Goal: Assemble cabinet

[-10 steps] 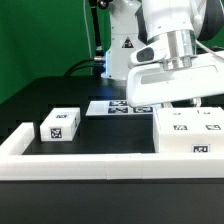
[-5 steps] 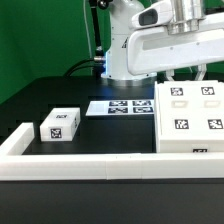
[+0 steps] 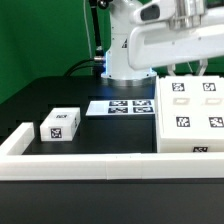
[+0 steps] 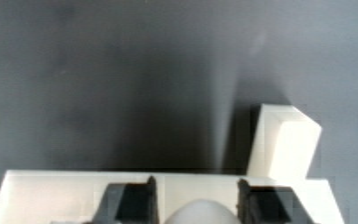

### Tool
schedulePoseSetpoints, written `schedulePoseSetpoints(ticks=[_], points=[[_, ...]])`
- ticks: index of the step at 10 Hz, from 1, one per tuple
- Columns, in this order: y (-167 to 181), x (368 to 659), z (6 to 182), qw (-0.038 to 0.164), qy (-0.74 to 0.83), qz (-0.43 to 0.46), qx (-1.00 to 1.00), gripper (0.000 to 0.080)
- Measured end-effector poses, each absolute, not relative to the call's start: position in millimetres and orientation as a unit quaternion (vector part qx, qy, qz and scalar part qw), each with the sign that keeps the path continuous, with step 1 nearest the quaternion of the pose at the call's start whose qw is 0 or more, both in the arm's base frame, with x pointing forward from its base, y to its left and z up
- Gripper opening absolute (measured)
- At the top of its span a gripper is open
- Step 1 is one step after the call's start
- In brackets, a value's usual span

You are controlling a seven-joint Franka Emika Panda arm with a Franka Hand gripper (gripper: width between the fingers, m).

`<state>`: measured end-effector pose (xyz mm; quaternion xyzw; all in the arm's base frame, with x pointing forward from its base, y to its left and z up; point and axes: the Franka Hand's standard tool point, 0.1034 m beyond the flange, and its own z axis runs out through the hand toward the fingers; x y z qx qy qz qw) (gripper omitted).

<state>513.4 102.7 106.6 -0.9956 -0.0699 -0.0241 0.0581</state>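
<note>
You have: cabinet (image 3: 190, 118), large tagged white box, on the counter (image 3: 45, 100) at the exterior view's right, just behind the white rail (image 3: 90, 166). Gripper (image 3: 192, 67) above it, fingers closed on something.

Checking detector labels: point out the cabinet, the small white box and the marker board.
cabinet (image 3: 195, 112): exterior view, broad tagged face, between the tags.
small white box (image 3: 58, 126): exterior view, its tagged face.
marker board (image 3: 118, 106): exterior view, the printed tags near its middle.
</note>
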Motion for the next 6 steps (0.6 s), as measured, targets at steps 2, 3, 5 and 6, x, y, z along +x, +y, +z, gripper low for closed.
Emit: schedulePoseSetpoints(ticks=[2,3,5,6], points=[[105.6,529.3,128.5,0.055,-0.075,0.013,-0.996,0.0210],[104.9,534.3,127.4,0.056,-0.073,0.004,-0.996,0.0210],[104.0,532.3,125.7,0.055,-0.072,0.007,-0.996,0.0210],[103.4,530.6,125.9,0.057,-0.069,0.016,-0.996,0.0210]])
